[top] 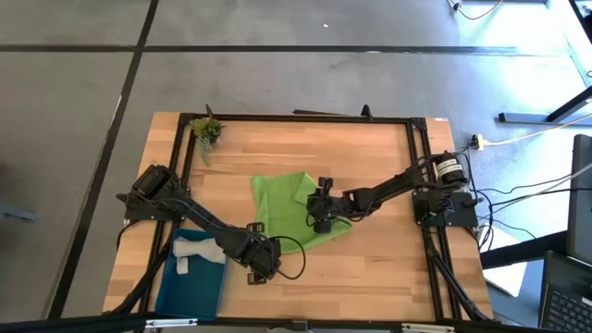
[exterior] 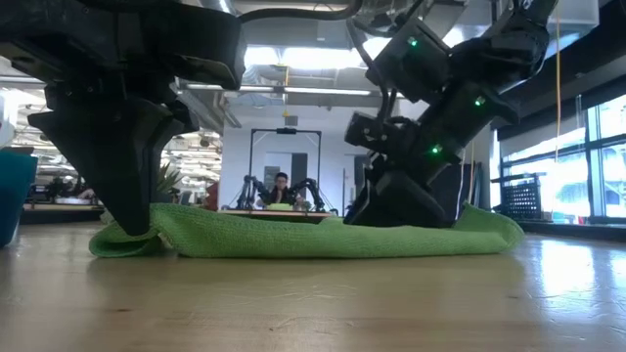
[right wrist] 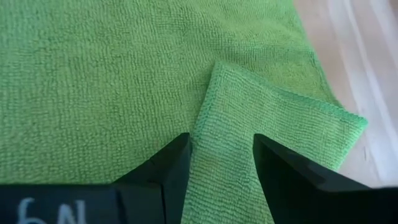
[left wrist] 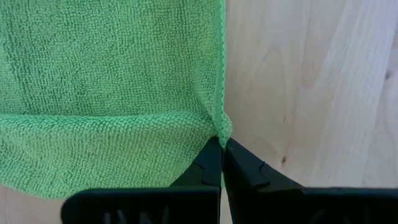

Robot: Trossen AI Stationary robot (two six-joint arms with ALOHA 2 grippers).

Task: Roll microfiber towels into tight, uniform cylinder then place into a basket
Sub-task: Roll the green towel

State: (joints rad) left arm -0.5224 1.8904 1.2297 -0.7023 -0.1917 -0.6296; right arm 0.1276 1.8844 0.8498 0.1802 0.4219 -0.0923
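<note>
**Green microfiber towel pinched at one corner, right gripper parted over a folded flap**

Green microfiber towel point(top: 294, 208) lies spread on the wooden table point(top: 370, 157), between the two grippers. One corner of it is doubled over onto the cloth, forming a flap point(right wrist: 249, 130).

Left gripper point(top: 263, 265): clenched on the towel's corner. In the left wrist view its fingers point(left wrist: 208, 168) meet at a point with the hemmed edge of the green cloth caught between the tips. The bulk of the towel extends ahead of this gripper; bare table lies to one side of the hem. In the low view the gripper presses down on the end of the towel nearest the teal basket point(exterior: 14, 196).

Right gripper point(top: 322, 215): released, jaws standing apart. In the right wrist view its fingers point(right wrist: 168, 168) straddle the folded flap, which runs between them; whether the pads touch the cloth cannot be told. The gripper sits low on the towel, well apart from the left gripper.

Basket point(top: 171, 287): just beside the left arm, away from the right gripper. A light grey towel point(top: 196, 252) lies inside it.

Small green plant sprig point(top: 206, 130): at the table's far corner, well apart from both grippers.
</note>
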